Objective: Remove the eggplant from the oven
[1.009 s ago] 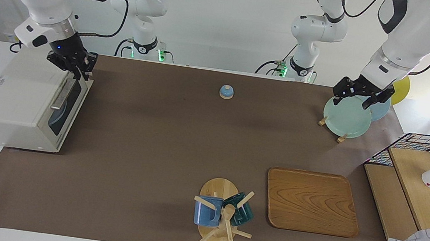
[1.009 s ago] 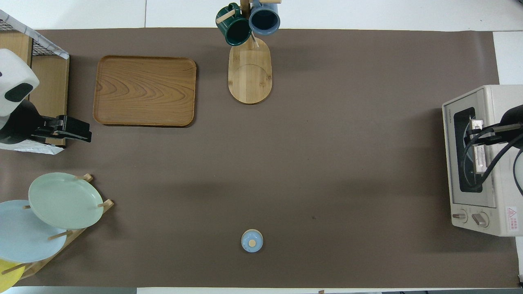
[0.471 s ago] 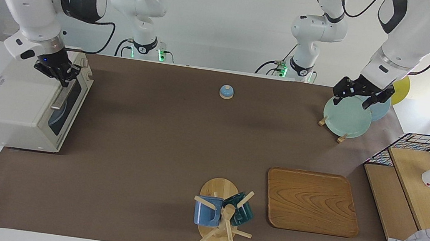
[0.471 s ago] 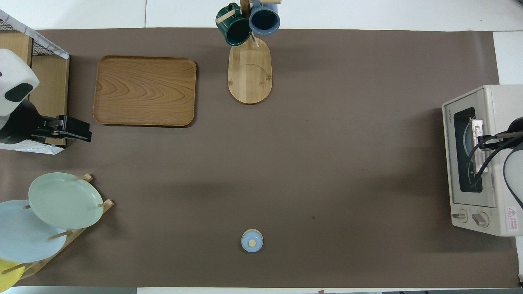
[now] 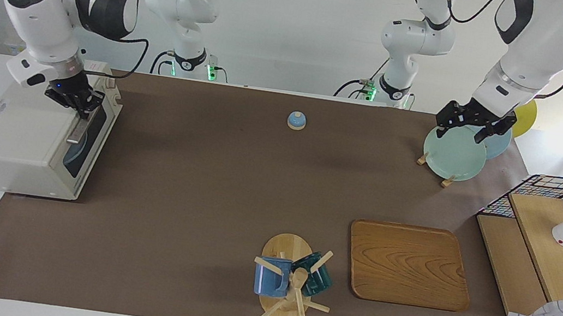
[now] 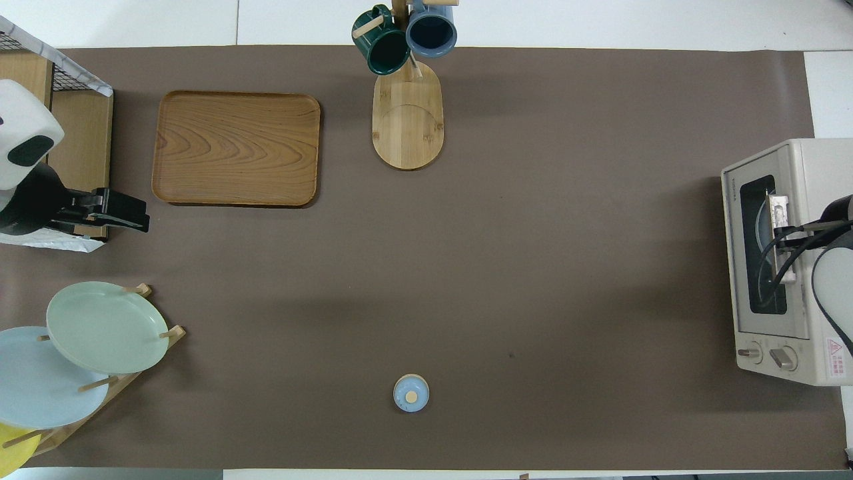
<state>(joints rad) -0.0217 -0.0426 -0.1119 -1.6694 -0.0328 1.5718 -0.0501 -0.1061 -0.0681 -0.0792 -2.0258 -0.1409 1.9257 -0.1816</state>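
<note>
Fingers of the right gripper [image 5: 80,106] sit at the metal handle [image 5: 77,128] atop the oven [image 5: 23,135] door, apparently closed on it, though the grip is hard to read. The door is shut (a pale plate shows through the glass); no eggplant can be made out. The left gripper [image 5: 474,125], fingers spread, waits over the plate rack [image 5: 453,152].

Both arms have glossy white rounded link housings with dark grey to black joint bands and round dark end caps. Black cables run along the upper links, and green indicator lights glow at both bases. The right gripper [image 5: 81,103], by the oven [image 5: 27,144], and the left gripper [image 5: 473,124] are black; a small blue light shows on the right wrist.
</note>
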